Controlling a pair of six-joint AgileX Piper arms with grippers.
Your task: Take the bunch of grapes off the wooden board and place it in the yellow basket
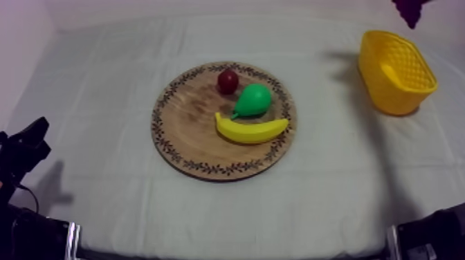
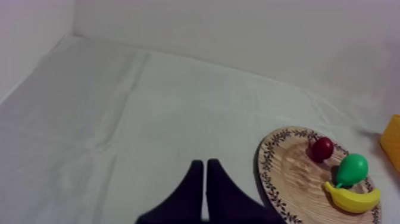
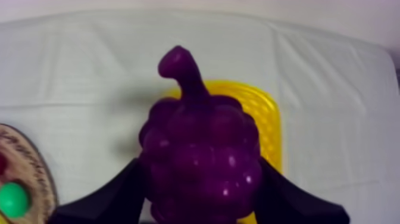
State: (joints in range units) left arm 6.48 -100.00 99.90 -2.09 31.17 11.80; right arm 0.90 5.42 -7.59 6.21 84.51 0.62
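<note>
Pointing stem away from gripper (image 3: 199,192): grapes (image 3: 199,155)

You have three toy fruits close together mid-table. Banana (image 1: 250,130): yellow, lying flat, both ends curving toward the far side. Pear (image 1: 252,101): green, lying just behind the banana, narrow end down against its left end. Small red fruit (image 1: 228,81): just beside the pear, far-left of it. Cloth (image 1: 104,104): grey-white, faintly creased

Robot test lab setup: cloth-draped counter (image 1: 104,193) against bare pale walls (image 2: 238,30), staged with toy fruit (image 1: 250,130) on a board (image 1: 190,121) and a basket (image 1: 387,93).
</note>
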